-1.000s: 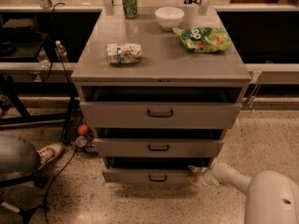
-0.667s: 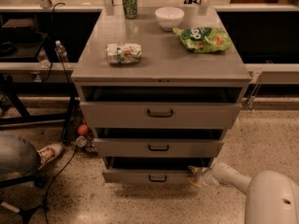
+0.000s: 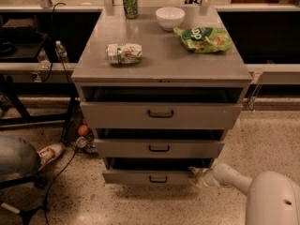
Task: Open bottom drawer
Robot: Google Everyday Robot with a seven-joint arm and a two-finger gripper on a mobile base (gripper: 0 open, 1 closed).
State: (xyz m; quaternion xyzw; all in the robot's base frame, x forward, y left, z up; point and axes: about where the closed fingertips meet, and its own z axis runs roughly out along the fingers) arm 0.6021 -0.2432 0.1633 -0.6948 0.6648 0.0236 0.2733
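Camera view: one camera looks down on a grey three-drawer cabinet from the front.
Bottom drawer: the bottom drawer (image 3: pixel 152 176) sits lowest in the cabinet, just above the speckled floor, and has the shortest front.
Drawer handle: a small dark bar handle (image 3: pixel 158 179) at the centre of its front, with nothing on it.
Opening: the front stands a little out from the cabinet, with a dark gap above it. I cannot see the inside.
Gripper: the gripper (image 3: pixel 196 177) is at the right end of the bottom drawer front, touching or just beside its corner.
Grip state: it is partly spread. I cannot tell whether it is still opening.
Arm: the pale arm (image 3: pixel 229 178) reaches in from the lower right.
Progress: the drawer looks partly open. A longer pull outward seems to be what is left.
Risk: a hold at the corner, off centre, could skew the drawer on its slides.
Other drawers: the middle drawer (image 3: pixel 159 148) and the top drawer (image 3: pixel 161 115) also stand slightly out.
Cabinet top: the cabinet top (image 3: pixel 161 71) carries a green can (image 3: pixel 130 3), a white bowl (image 3: pixel 169 18), a green snack bag (image 3: pixel 202 39) and a can lying on its side (image 3: pixel 124 53).
Floor at left: a shoe (image 3: pixel 49 152) lies well apart from the drawer.
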